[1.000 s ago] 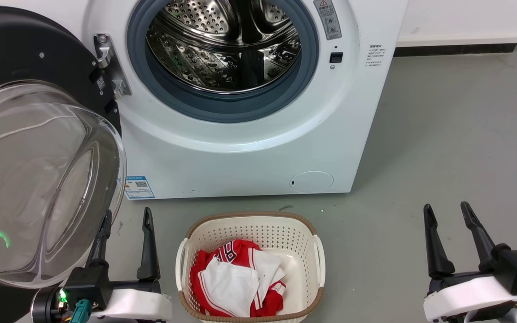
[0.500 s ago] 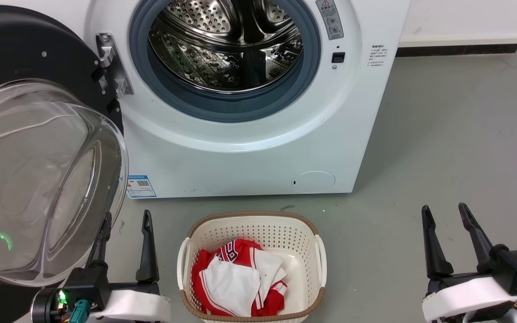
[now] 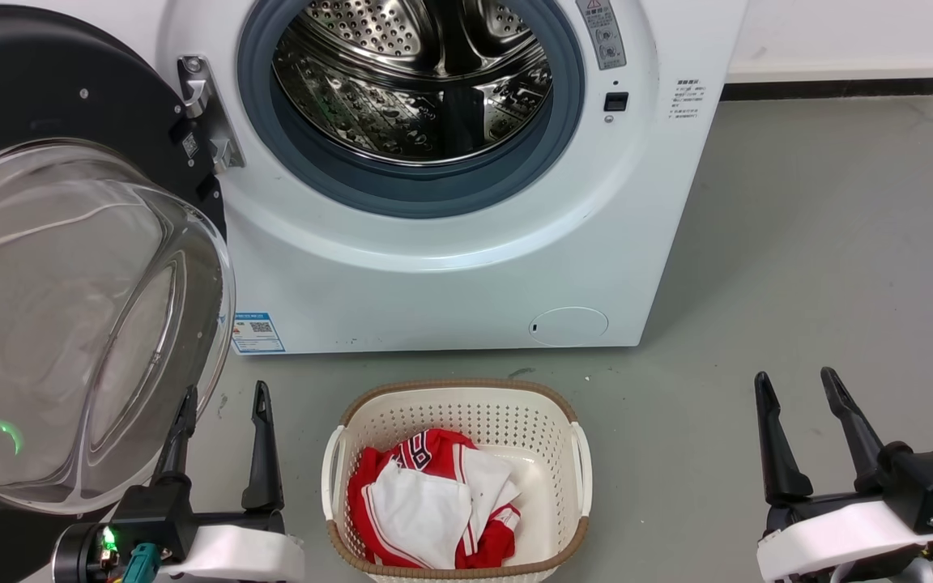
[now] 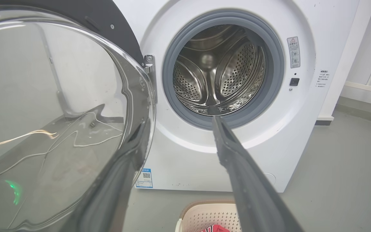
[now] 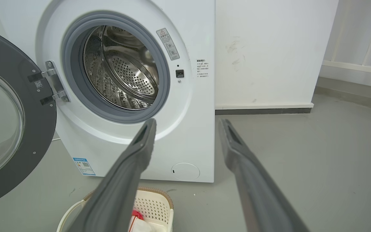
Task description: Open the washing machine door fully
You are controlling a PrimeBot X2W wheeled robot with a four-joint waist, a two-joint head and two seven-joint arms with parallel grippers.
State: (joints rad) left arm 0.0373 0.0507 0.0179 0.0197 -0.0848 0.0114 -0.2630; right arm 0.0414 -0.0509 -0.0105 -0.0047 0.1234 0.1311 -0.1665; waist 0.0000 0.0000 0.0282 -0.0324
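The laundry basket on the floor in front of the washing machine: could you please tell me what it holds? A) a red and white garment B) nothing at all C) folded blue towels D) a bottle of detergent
A: in the head view the cream perforated basket has a crumpled red and white garment lying in its bottom.
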